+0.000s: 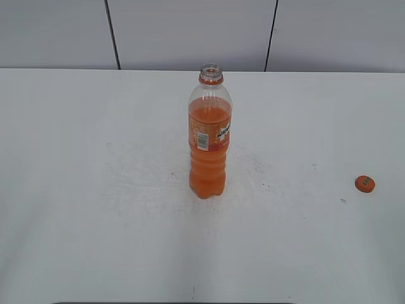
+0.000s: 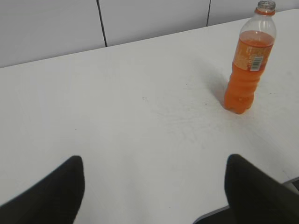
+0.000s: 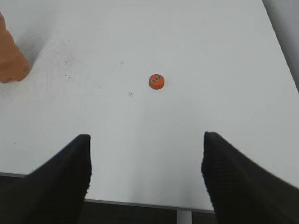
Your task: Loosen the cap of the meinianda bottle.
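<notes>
The meinianda bottle (image 1: 210, 139) stands upright in the middle of the white table with its mouth open and no cap on it. It also shows in the left wrist view (image 2: 249, 65), and its base shows at the left edge of the right wrist view (image 3: 10, 58). The orange cap (image 1: 364, 183) lies on the table at the far right, apart from the bottle, and shows in the right wrist view (image 3: 157, 81). My left gripper (image 2: 153, 170) is open and empty above the table's front left. My right gripper (image 3: 145, 156) is open and empty near the front edge, short of the cap.
The white table (image 1: 95, 190) runs back to a grey panelled wall (image 1: 190, 31). The table's front edge (image 3: 140, 204) lies just under my right gripper, and its right edge (image 3: 280, 51) is beyond the cap. Neither arm shows in the exterior view.
</notes>
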`<act>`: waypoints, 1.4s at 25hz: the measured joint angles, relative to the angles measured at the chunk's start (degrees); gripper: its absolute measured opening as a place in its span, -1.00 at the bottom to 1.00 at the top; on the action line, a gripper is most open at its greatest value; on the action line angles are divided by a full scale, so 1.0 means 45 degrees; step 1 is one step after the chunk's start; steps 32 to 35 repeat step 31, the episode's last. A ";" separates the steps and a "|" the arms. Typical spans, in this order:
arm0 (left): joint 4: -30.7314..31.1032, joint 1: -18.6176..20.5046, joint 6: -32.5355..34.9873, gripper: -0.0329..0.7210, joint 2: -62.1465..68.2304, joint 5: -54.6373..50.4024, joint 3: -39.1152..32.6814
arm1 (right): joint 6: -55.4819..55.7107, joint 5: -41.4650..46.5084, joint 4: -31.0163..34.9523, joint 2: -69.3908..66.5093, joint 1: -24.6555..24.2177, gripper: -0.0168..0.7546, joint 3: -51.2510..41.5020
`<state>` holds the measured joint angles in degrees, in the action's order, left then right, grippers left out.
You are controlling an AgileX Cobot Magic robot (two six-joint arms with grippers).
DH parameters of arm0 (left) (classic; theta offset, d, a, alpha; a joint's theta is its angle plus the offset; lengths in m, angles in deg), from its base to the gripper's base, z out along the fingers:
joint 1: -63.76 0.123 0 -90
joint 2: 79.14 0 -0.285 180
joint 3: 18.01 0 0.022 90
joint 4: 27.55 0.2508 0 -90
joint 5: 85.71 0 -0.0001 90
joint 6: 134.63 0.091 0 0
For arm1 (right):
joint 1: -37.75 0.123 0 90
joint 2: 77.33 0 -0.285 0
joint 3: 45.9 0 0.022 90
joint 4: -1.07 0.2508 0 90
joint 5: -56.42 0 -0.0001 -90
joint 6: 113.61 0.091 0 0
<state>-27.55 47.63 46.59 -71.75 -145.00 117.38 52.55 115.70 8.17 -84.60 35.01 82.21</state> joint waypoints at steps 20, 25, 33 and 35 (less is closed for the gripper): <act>0.0000 0.2912 0.0014 0.52 -0.0015 0.0000 0.0000 | 0.0000 -0.0126 0.0042 0.0000 0.0000 0.48 -0.0010; 0.0000 0.2912 0.0014 0.52 -0.0015 0.0000 0.0000 | 0.0000 -0.0126 0.0018 0.0000 0.0000 0.48 -0.0024; 0.0000 0.2969 0.0014 0.51 -0.0015 0.0000 0.0000 | 0.0000 -0.0126 0.0018 0.0000 0.0000 0.48 -0.0024; 0.0000 0.2969 0.0014 0.51 -0.0015 0.0000 0.0000 | 0.0000 -0.0126 0.0018 0.0000 0.0000 0.48 -0.0024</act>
